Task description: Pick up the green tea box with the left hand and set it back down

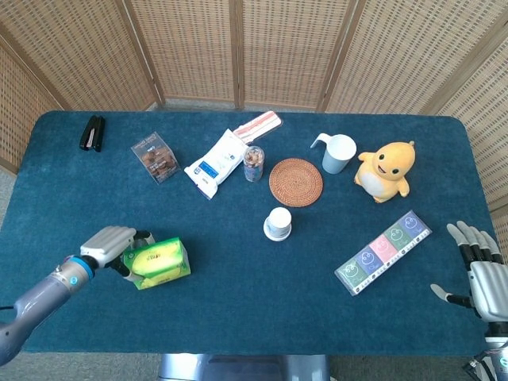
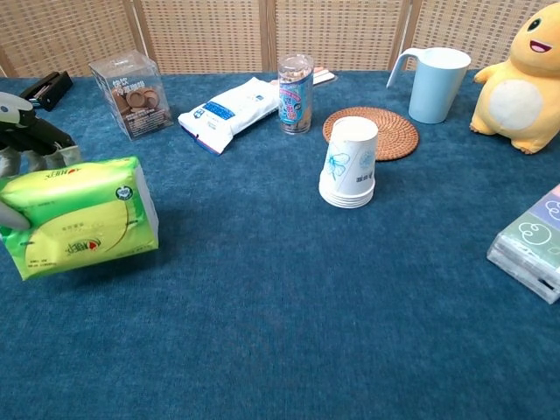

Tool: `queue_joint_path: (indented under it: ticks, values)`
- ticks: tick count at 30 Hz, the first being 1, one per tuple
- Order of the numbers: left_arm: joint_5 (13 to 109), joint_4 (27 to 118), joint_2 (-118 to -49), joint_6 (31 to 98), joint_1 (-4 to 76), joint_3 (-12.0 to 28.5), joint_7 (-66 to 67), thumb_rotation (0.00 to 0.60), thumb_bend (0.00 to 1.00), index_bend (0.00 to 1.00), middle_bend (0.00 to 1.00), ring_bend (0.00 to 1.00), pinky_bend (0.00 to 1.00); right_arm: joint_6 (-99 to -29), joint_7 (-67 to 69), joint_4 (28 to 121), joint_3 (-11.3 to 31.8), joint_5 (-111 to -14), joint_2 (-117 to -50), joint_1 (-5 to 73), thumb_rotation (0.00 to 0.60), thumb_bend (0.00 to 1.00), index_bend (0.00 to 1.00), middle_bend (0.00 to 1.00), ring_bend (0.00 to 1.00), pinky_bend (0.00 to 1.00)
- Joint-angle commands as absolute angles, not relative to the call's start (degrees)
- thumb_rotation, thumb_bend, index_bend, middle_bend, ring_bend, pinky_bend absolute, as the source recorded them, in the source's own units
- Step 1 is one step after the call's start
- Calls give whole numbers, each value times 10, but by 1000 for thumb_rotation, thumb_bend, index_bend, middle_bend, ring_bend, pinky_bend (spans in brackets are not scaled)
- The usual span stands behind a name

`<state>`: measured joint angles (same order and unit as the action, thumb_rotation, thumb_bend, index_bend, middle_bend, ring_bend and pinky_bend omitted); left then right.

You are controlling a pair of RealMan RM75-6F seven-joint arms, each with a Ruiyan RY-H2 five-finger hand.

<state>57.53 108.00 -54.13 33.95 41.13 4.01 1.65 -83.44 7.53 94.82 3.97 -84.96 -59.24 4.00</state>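
Left hand (image 1: pixel 109 246) grips one green tea box (image 1: pixel 157 263), tilted.

Paper cups (image 2: pixel 350 163) stand before the coaster (image 2: pixel 394 128), mug (image 2: pixel 436 84) behind.

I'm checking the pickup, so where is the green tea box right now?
The green tea box is in the left hand, tilted over the table's near left part in both views, with the clear snack box well behind it.

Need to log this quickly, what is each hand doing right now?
Left hand: holding the green tea box, tilted.
Right hand: open, holding nothing, at the table's edge.
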Motion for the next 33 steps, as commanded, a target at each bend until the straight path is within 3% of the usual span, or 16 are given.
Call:
queue_joint_path:
  ticks: [1,3,8,14,22,28,33]
  values:
    - [497,1035,-592,372,447,27,74,600,36,221,160,111,335,-834,77,948,41,-848,-592,40,600,0,0,0,0,0]
    - [489,1030,-608,404,447,24,95,600,35,144,9,1,172,-832,78,947,40,-848,-592,41,600,0,0,0,0,0]
    - [486,1031,-624,462,442,26,122,600,33,60,0,0,11,-830,76,947,40,-848,-592,42,600,0,0,0,0,0]
    - [576,1008,-656,590,404,43,128,600,25,47,0,0,0,-831,73,948,39,-849,-593,41,600,0,0,0,0,0]
    - [683,991,-658,644,365,33,80,600,22,29,0,0,0,-830,70,948,38,-849,-593,42,600,0,0,0,0,0]
    - [753,991,-638,687,325,9,46,600,17,29,0,0,0,-832,72,948,39,-849,-592,41,600,0,0,0,0,0]
    - [816,991,-608,796,229,-43,35,600,14,30,0,0,0,-855,49,950,46,-849,-603,36,600,0,0,0,0,0]
